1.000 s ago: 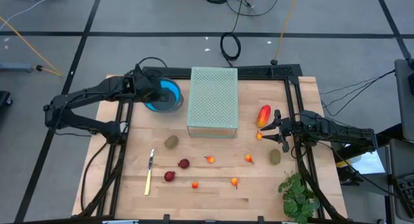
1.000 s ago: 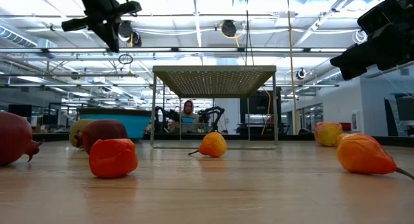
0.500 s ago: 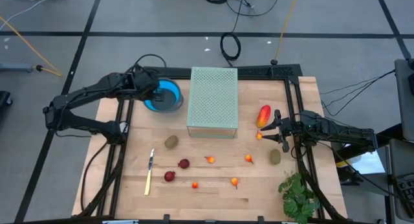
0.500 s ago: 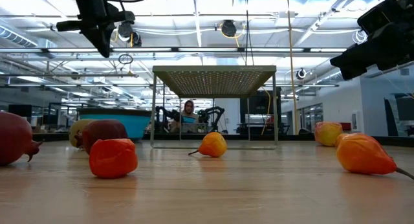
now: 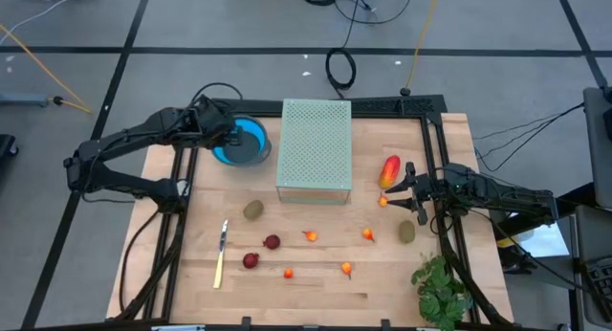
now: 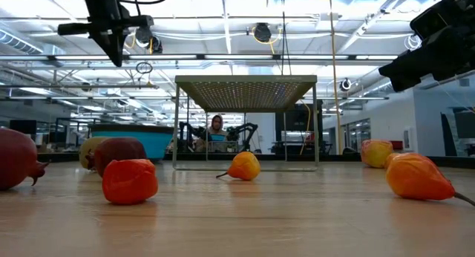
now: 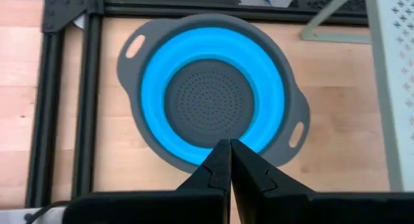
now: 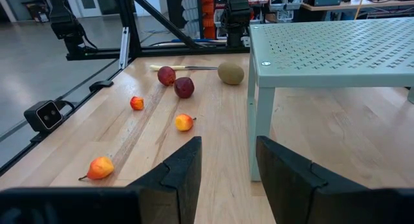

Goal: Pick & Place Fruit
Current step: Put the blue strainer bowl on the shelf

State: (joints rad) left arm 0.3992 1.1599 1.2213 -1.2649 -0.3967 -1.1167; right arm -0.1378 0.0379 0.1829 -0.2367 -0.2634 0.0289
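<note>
Two arms over the worktop [image 5: 316, 283]. Left gripper [image 7: 229, 160] hangs clenched and empty above the blue colander [image 5: 241, 142] at the far left of the worktop; the colander's bowl shows nothing in it in the left wrist view. Right gripper [image 5: 406, 189] hovers well above the worktop at the right side, fingers parted with nothing visible between them, just beside the long red-and-yellow fruit [image 5: 389, 169] and a tiny orange fruit [image 5: 383, 202].

All the fruit lies loose on the worktop: an olive oval [image 5: 252, 209] near the knife [image 5: 221, 253], another olive oval [image 5: 406, 231] near the right gripper, two dark red rounds [image 5: 261, 252], and small orange pieces [image 5: 328, 253] strung along the near half. A pale green perforated stand [image 5: 315, 147] sits mid-worktop.

Judgement: an early stage, between picks. Next move likely falls to the left gripper: centre over the nearest fruit, lower, close gently. Small round pieces may roll from the fingers.
</note>
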